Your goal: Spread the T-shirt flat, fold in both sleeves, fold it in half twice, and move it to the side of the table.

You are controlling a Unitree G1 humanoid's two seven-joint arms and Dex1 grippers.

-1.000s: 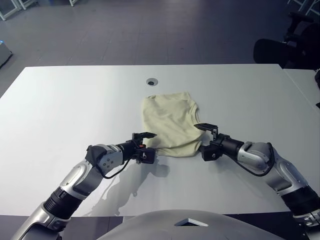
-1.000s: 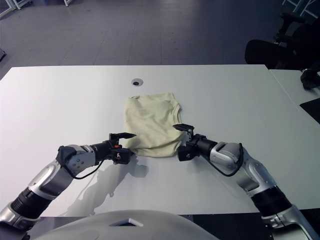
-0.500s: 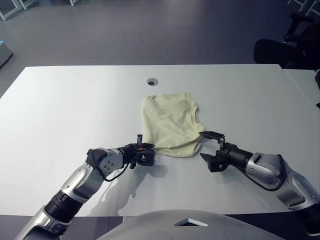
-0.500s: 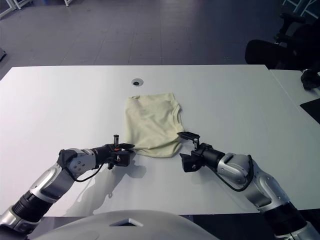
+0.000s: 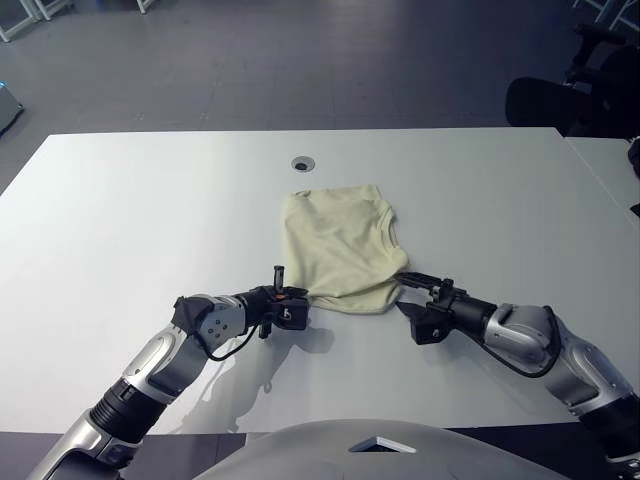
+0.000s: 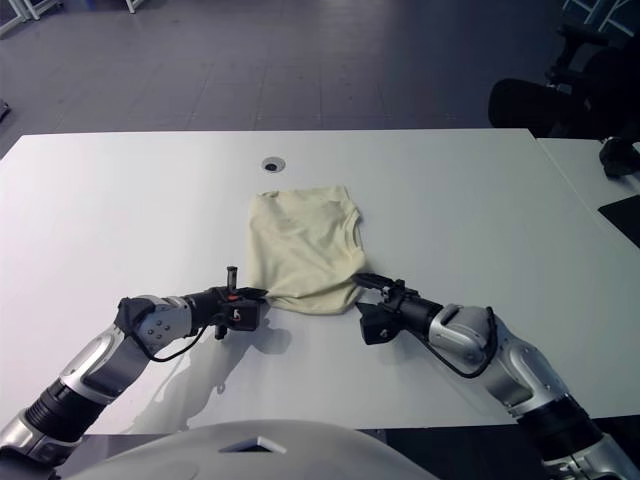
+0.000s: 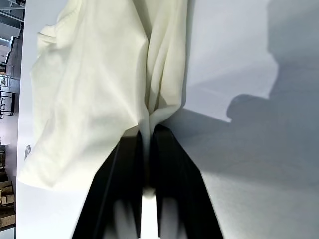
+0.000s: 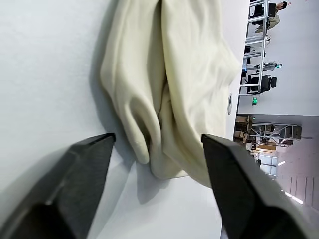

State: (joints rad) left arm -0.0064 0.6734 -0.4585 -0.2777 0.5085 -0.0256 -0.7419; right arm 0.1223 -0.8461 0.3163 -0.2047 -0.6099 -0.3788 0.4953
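Note:
A pale yellow T-shirt (image 5: 343, 245) lies folded into a roughly square shape in the middle of the white table (image 5: 120, 220). My left gripper (image 5: 297, 299) is at the shirt's near left corner, shut on a pinch of fabric. The left wrist view shows the cloth (image 7: 94, 89) bunching into the closed left gripper (image 7: 145, 130). My right gripper (image 5: 408, 298) is at the near right corner, low over the table and open. In the right wrist view its two fingers (image 8: 89, 164) stand wide apart on either side of the shirt's rounded folded edge (image 8: 144, 129).
A round cable hole (image 5: 302, 163) sits in the table beyond the shirt. A black chair (image 5: 560, 100) and the edge of a second table (image 5: 610, 170) stand at the far right. Bare tabletop lies to both sides of the shirt.
My left gripper has dropped to the table and shut on the near left corner. My right gripper drew back toward me, then came forward and lower to the near right corner, its fingers narrower.

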